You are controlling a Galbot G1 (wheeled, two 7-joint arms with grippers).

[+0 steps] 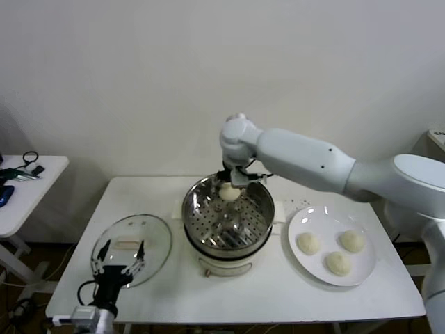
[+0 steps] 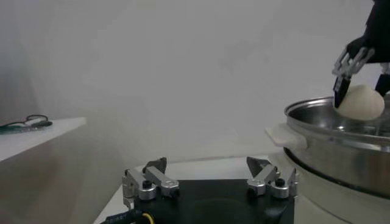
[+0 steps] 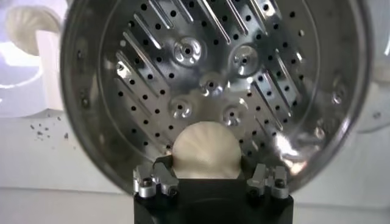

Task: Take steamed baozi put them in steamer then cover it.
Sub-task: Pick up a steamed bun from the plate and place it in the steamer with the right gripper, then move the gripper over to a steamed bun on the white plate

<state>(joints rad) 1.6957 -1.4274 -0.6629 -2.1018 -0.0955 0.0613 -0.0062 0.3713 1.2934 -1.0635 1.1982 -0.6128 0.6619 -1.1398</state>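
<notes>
Left end effector [image 1: 117, 273], nearest the head camera, hangs at the front-left edge of the surface [image 1: 167, 292], fingers spread, gripping nothing. Steamer [image 1: 198, 209] stands mid-surface. Cover [image 1: 156, 240] lies left of it. Plate [image 1: 365, 268] carries three baozi [image 1: 337, 262]. Right end effector [image 1: 229, 182], over the steamer's rear, clamps one baozi [image 1: 229, 193].

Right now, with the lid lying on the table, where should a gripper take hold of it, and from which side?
By the cream-white handle at the centre of the cover, from straight above. The glass lies flat with its thin rim on the table, so the raised handle looks the only graspable part; the left gripper hovers nearby.
</notes>
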